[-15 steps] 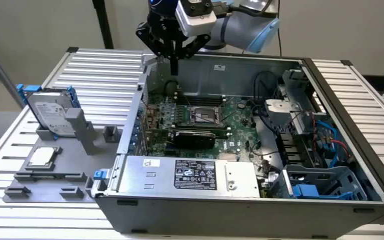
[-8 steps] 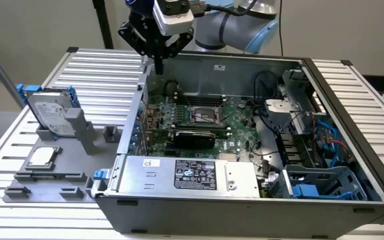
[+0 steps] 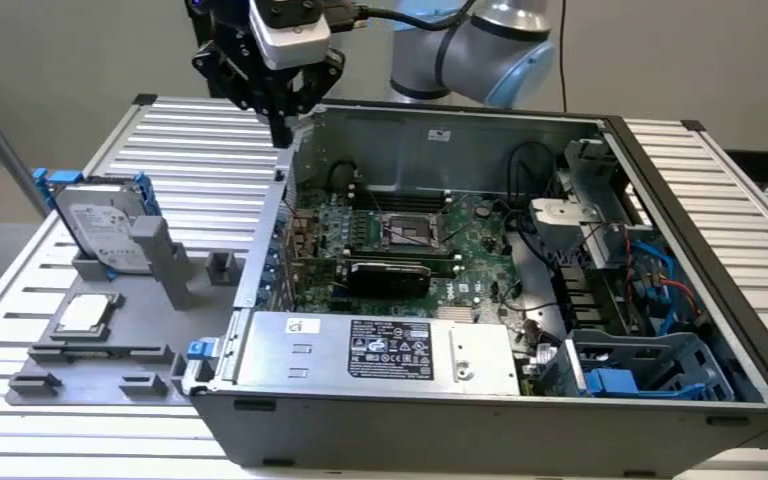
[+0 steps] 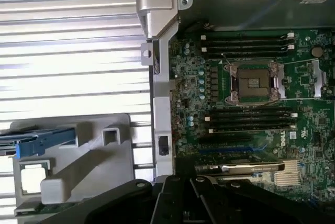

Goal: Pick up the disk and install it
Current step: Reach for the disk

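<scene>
Since neither view shows the gap betw. the jaws, can't tell if they're spread or pressed together. The disk isn't in them, that much is plain. Gripper hangs high over the far corner of the case, above its side wall on the exterior view's left, beside the board.

Outside that wall is the slatted surface w/ a grey stand on it. Disk stands on edge in the stand, blue frame round it, label facing out. It's well apart from the gripper and untouched. Chip lies flat on the stand, just beside the disk's foot.

Inside the case: PSU along the near edge, blue bay in the near corner on the exterior view's right. Bay looks vacant, prob. the disk's slot, tho not certain.

Step in hand, as I judge it: the pick, at approach stage, no contact yet. It calls for getting above the disk's top edge w/ jaws set across its thin side, clear of the stand's post. The grip needs to be square so the disk lifts w/o tilting or snagging.
</scene>
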